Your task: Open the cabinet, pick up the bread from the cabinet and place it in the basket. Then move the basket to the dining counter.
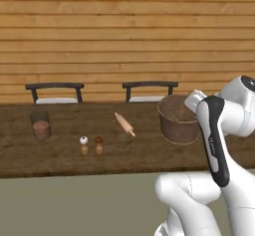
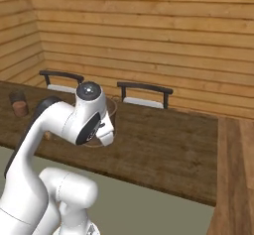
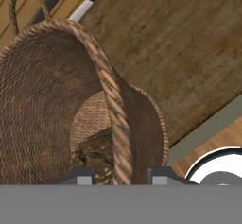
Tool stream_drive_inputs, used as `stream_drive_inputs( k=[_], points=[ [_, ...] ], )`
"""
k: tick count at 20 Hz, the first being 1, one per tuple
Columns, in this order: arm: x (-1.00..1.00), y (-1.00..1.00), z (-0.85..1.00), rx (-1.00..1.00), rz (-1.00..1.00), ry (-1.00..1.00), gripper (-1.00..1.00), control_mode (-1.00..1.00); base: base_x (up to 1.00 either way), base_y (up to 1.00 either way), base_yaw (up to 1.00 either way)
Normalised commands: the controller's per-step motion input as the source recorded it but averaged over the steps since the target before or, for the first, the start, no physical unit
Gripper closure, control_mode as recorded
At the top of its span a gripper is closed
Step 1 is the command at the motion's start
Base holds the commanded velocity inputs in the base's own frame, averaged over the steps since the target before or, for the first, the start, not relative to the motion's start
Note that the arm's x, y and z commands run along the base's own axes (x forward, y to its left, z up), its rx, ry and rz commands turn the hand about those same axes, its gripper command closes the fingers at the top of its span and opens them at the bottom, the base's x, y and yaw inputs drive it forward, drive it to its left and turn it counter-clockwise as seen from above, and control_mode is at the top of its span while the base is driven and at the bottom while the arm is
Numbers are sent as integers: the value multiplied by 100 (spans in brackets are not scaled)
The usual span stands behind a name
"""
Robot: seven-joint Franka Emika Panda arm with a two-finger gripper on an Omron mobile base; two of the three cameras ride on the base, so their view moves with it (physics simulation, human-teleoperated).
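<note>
Basket [image 1: 178, 120] stands at right of centre in the left base view, on the dining counter [image 1: 64, 150]. In the hand view, the gripper [image 3: 122, 175] straddles the basket's woven rim at bottom centre, partly closed on it. Dark bread [image 3: 97, 150] lies inside, at the basket's bottom.

White robot arm [image 2: 59, 125] rising at lower left, dark wood-grain table [image 2: 163, 149] across the middle, basket [image 2: 106, 111] partly hidden behind the arm, two dark chairs [image 2: 145, 94] beyond, small brown-filled cup [image 2: 20, 104] far left, plank wall [image 2: 149, 35].
</note>
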Motion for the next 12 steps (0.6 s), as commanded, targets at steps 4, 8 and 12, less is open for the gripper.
stream_drive_inputs(
  k=[4, 8, 12],
  points=[
    [0, 0, 0, 0, 0, 0, 100, 100, 64, 0, 0],
    [0, 0, 0, 0, 0, 0, 100, 100, 26, 0, 0],
    [88, -17, -21, 0, 0, 4, 100, -100, 0, 0, 0]
  ],
)
